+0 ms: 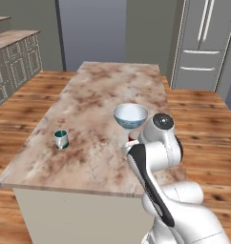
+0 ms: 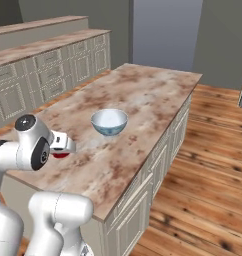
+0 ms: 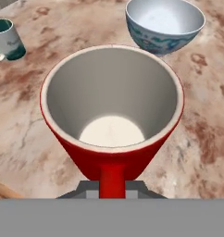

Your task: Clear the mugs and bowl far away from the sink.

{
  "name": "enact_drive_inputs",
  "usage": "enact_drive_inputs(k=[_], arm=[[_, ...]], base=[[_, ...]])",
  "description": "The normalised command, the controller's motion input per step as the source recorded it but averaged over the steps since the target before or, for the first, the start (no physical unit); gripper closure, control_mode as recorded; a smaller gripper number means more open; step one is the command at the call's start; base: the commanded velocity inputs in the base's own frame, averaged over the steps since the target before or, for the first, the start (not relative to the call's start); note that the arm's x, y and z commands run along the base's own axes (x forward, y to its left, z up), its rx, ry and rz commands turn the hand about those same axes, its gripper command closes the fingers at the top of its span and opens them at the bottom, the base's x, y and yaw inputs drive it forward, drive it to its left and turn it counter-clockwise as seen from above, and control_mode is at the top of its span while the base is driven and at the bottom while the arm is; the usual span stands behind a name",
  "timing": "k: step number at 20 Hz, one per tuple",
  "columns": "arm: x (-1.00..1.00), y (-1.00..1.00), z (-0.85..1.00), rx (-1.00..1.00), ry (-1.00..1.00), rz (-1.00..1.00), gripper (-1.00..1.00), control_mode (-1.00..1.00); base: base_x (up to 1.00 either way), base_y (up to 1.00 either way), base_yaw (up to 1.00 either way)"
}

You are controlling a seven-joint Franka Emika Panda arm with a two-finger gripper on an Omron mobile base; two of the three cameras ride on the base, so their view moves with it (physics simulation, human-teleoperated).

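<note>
Red mug held in the hand, upright above worktop.
Jaws state: closed on its handle. Bowl just beyond; teal mug well apart, left.

The arm is glossy white, built of fat rounded segments with dark bands at the joints. A long black strip runs down one link. A round grey cap with a dark centre tops one joint.
</note>
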Motion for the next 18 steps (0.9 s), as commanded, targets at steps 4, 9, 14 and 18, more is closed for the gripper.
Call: enact_drive_inputs(k=[4,9,14,18], arm=[[0.26,0.07,-0.26,0.0,0.01,0.0,1.0,-1.0],[0.28,0.07,-0.21,0.0,0.03,0.0,1.0,-1.0],[0.18,0.01,-0.12,0.0,0.0,0.0,1.0,-1.0],[0.12,0.01,-0.19,0.03,0.0,0.0,1.0,-1.0]], base=[[0.0,0.0,0.0],[0.0,0.0,0.0],[0.0,0.0,0.0],[0.0,0.0,0.0]])
